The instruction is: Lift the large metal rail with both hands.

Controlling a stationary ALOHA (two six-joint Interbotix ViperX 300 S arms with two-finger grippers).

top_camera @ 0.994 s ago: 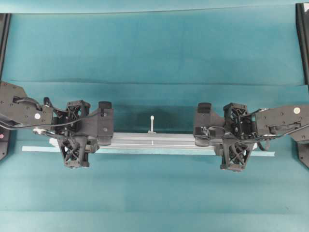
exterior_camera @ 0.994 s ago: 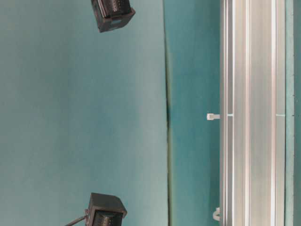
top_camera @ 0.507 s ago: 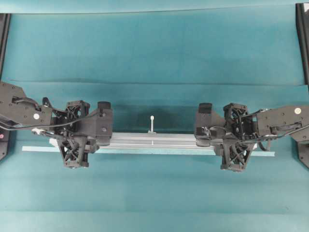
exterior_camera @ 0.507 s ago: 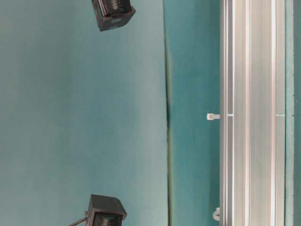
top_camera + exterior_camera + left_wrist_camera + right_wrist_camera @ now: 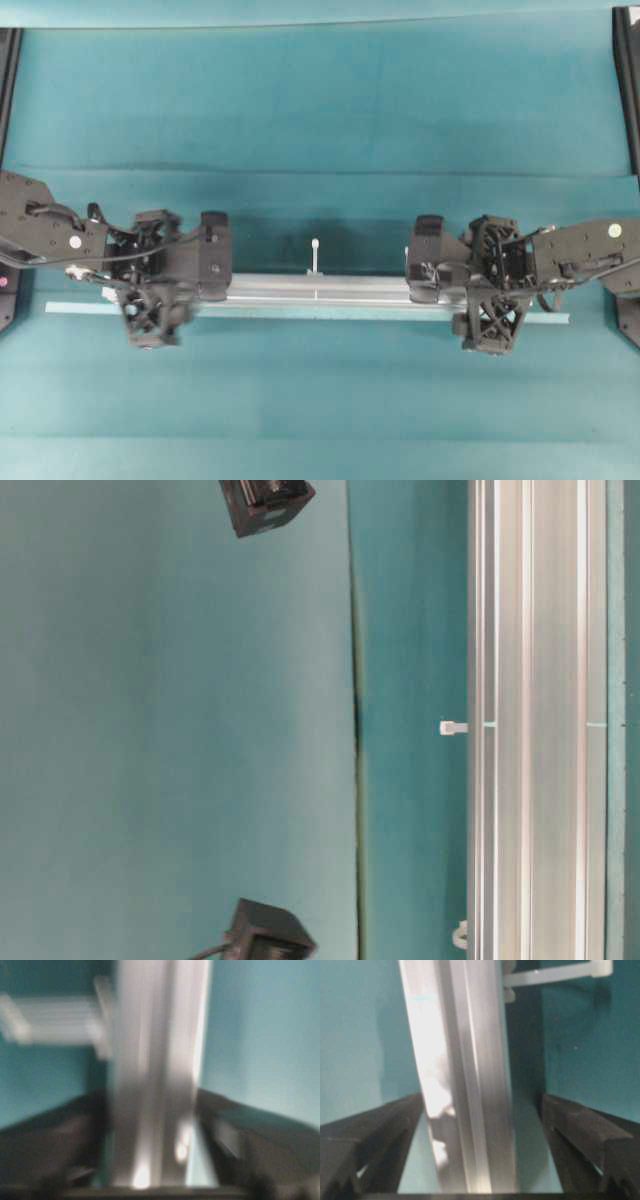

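One large metal rail point(image 5: 318, 292), left gripper point(image 5: 150, 1160) and right gripper point(image 5: 480, 1155) spread wide around it

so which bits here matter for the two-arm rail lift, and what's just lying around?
Job:
- long silver grooved aluminium rail
- left black lattice-fingered tool
- right black lattice-fingered tool

Lying about:
- thin flat pale tape strip beside the rail
- teal table cover
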